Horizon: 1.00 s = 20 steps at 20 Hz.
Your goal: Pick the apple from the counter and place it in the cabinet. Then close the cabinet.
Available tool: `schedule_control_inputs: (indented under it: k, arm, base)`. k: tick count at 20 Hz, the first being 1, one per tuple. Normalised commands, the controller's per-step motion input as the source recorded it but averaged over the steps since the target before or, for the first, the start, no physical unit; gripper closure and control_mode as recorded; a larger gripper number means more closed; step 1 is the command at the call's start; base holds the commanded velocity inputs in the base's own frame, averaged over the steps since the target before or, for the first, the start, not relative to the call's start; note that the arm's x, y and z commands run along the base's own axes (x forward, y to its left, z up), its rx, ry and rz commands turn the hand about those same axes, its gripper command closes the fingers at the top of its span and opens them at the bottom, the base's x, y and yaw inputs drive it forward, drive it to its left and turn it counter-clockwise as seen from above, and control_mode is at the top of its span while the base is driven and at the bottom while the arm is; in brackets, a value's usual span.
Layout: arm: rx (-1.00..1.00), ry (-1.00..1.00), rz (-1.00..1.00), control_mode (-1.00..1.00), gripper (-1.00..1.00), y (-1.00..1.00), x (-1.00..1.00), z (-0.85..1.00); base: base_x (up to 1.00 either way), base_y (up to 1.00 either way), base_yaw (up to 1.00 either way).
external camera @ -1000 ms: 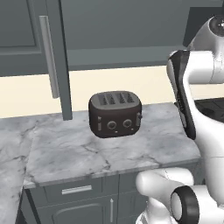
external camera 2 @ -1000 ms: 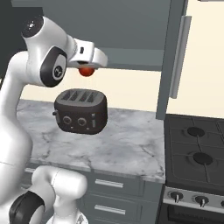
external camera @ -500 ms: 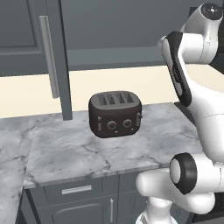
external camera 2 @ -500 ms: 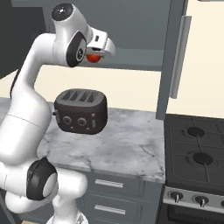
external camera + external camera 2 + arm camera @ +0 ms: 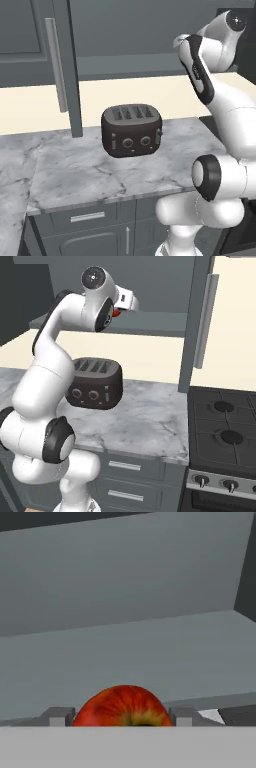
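Observation:
The red-orange apple [image 5: 122, 706] sits between my gripper's [image 5: 121, 717] two fingertips [image 5: 60, 716], and the gripper is shut on it. In the right base view the gripper [image 5: 121, 307] is raised at the front of the open cabinet's grey shelf [image 5: 160, 323], with a sliver of apple [image 5: 116, 313] showing under the hand. The hand view looks along the shelf [image 5: 150, 657] into the cabinet's grey back wall. Both cabinet doors stand open: the left door [image 5: 67, 65] and the right door [image 5: 197, 321], each with a silver bar handle. The marble counter [image 5: 95, 170] lies below.
A dark four-slot toaster [image 5: 131, 130] stands on the counter under the cabinet, also seen as the toaster [image 5: 94, 382] beside my arm. A black stovetop [image 5: 222, 428] adjoins the counter on the right. Dark grey drawers [image 5: 87, 217] run beneath the slab.
The arm has lifted the apple higher and carried it forward, from above the toaster up to the cabinet's shelf. The grip stayed shut on it.

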Motion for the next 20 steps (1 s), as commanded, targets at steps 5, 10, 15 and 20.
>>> schedule_control_inputs:
  k: [5, 10, 15, 20]
  arm:
    - [0.04, -0.11, 0.04, -1.00, 1.00, 0.00, 0.76, -0.21]
    - [0.09, 0.00, 0.00, -1.00, 1.00, 0.00, 0.80, -0.01]
    - [0.08, 0.00, 0.00, -1.00, 1.00, 0.00, 0.74, 0.00]
    - [0.07, 0.02, 0.00, -1.00, 1.00, 0.00, 0.58, -0.05]
  base:
    - [0.00, 0.00, 0.00]
    - [0.00, 0.00, 0.00]
    - [0.00, 0.00, 0.00]
    - [0.00, 0.00, 0.00]
